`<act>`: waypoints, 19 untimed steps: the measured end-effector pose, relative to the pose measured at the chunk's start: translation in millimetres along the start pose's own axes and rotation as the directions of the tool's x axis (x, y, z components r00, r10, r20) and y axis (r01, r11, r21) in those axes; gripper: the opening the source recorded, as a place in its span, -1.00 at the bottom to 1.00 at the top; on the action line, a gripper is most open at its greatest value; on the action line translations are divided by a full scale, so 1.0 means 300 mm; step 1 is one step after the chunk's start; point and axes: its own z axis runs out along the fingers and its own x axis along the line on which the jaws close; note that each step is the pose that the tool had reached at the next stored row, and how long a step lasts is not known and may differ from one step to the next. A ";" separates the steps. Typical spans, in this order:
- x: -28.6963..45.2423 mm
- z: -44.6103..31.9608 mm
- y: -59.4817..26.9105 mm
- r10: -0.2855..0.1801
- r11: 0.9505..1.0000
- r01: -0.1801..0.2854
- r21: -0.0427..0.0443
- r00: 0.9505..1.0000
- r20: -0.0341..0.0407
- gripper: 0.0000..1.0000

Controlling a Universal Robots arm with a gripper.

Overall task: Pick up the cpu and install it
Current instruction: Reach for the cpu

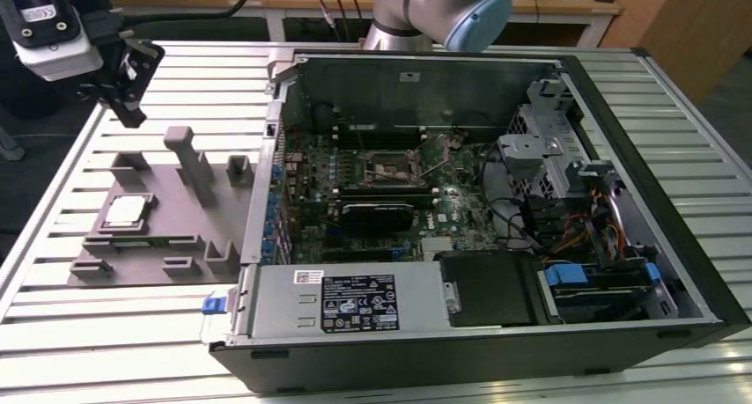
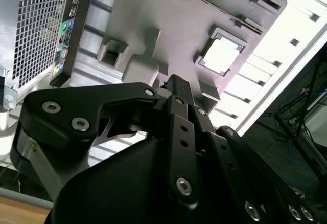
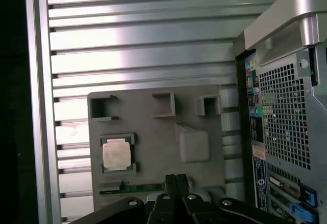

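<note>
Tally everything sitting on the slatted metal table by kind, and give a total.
Small flat square silver-topped cpu: 1
Grey plastic holder plate with raised blocks: 1
Thin green circuit strip lying in the holder: 1
Open black computer case: 1
Total: 4

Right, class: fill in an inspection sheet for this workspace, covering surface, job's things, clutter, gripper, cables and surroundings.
surface: slatted metal table, bearing a grey holder plate and an open computer case.
job's things: cpu lying flat in a recess of the holder plate; motherboard socket inside the case.
clutter: nothing seen.
gripper: gripper raised above the table by the holder plate, apart from the cpu, holding nothing.
cables: wire bundles inside the case.
surroundings: wooden desks behind the table.
</note>
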 end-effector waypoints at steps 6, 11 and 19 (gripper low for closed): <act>0.015 0.028 -0.003 0.000 1.000 0.000 0.000 1.000 0.000 -0.79; 0.031 0.050 -0.005 0.000 1.000 0.000 0.000 1.000 0.000 -0.79; 0.076 0.077 -0.010 0.001 1.000 -0.001 0.000 1.000 0.000 -0.79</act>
